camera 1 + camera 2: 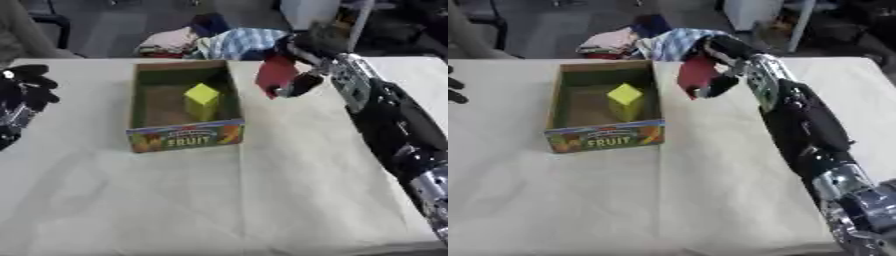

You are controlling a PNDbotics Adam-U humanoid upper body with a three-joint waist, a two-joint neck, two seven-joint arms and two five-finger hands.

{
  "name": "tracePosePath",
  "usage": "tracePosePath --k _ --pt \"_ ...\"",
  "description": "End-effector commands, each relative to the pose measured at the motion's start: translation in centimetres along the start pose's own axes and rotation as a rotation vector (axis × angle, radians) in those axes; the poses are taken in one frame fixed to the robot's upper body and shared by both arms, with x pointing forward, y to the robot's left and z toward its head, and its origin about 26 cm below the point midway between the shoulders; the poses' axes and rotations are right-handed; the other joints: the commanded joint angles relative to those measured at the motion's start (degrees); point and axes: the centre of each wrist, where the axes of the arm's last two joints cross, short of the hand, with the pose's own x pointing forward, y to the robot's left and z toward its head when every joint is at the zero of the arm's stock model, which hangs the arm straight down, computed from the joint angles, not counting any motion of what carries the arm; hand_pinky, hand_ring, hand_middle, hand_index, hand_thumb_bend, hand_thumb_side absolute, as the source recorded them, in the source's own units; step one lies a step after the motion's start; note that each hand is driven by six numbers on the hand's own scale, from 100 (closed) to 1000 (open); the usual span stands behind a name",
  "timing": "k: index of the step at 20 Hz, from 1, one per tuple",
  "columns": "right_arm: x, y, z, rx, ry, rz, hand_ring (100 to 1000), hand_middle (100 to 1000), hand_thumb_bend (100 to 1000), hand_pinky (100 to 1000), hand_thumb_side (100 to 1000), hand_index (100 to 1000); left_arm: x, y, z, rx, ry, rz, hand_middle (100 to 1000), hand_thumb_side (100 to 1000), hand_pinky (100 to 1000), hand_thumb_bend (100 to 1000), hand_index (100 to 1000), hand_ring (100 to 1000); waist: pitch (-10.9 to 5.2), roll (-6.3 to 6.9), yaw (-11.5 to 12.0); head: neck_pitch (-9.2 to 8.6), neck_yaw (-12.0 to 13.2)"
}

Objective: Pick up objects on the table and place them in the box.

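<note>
A cardboard box [138,107] with a "FRUIT" label on its front stands on the table left of centre. Inside it stands a yellow-green block [201,99]. My right hand [306,47] is shut on a red block [276,74], held in the air just right of the box's far right corner. My left hand [24,92] is held in the air over the left edge of the table, fingers relaxed and holding nothing.
A cream cloth covers the table [262,200]. Beyond the far edge lies a heap of clothes [219,42] on the floor. A chair [35,30] stands at the far left. My right arm [394,125] stretches along the table's right side.
</note>
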Motion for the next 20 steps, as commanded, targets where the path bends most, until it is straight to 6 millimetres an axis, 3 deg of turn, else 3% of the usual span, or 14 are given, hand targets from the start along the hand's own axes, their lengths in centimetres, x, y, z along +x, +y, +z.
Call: tracePosePath --k 1,7,11,12,14,20 --pt "2.7 -1.8 -2.8 -0.052 -0.071 0.001 444 610 257 524 213 725 1.1 0.1 -0.5 -0.014 -0.044 -0.003 645 645 809 432 839 631 -0.88 0.16 0.61 0.28 -0.59" --pt "5.4 0.7 -5.5 -0.039 -0.043 -0.051 477 632 198 550 265 745 2.0 -0.7 -1.3 -0.047 -0.093 0.028 645 640 809 433 839 631 -0.69 0.58 3.25 0.28 -1.9" --pt "6.2 2.6 -6.2 -0.026 0.004 -0.075 493 660 172 563 313 774 2.4 -1.1 -1.5 -0.055 -0.109 0.045 645 642 809 432 839 631 -0.42 0.79 4.8 0.28 -2.7" --pt "6.3 3.1 -6.2 -0.024 0.018 -0.079 500 676 210 566 331 789 2.4 -1.2 -1.6 -0.058 -0.111 0.049 645 642 809 432 839 631 -0.36 0.84 5.11 0.28 -2.87" --pt "6.7 4.0 -6.4 -0.024 0.033 -0.086 518 713 169 577 384 827 2.4 -1.3 -1.6 -0.061 -0.114 0.054 644 643 809 431 839 631 -0.27 0.97 5.48 0.28 -3.08" --pt "7.5 5.6 -6.7 0.027 0.024 -0.076 724 825 217 693 575 908 2.3 -1.5 -1.6 -0.065 -0.112 0.063 644 647 810 428 840 631 -0.18 1.0 5.51 0.28 -3.27"
